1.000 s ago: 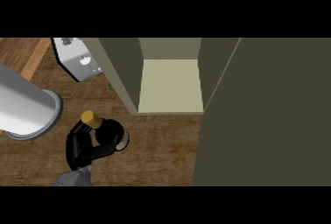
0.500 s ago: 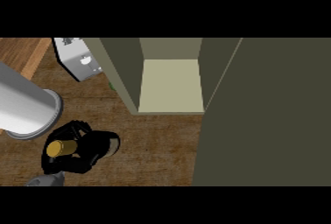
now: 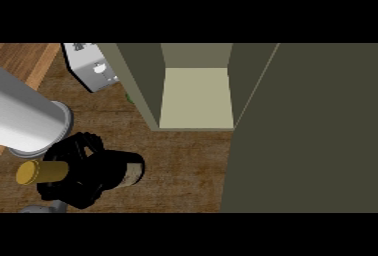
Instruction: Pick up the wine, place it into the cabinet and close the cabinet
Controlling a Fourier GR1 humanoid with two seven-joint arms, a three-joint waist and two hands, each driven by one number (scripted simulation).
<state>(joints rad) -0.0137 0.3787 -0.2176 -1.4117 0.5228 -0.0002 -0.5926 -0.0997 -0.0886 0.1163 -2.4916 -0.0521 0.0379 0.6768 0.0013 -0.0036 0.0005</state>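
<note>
Clearly, wine bottle (image 3: 44,172) lies sideways inside left hand (image 3: 83,176): gold cap juts past hand's left side, dark body with pale label shows at hand's right. Black fingers curl round bottle, hiding its middle. Forearm cut off at lower edge. Cabinet (image 3: 196,97) stands open above and right of hand, well apart; door (image 3: 303,130) to hand's right. Right hand unseen.
</note>
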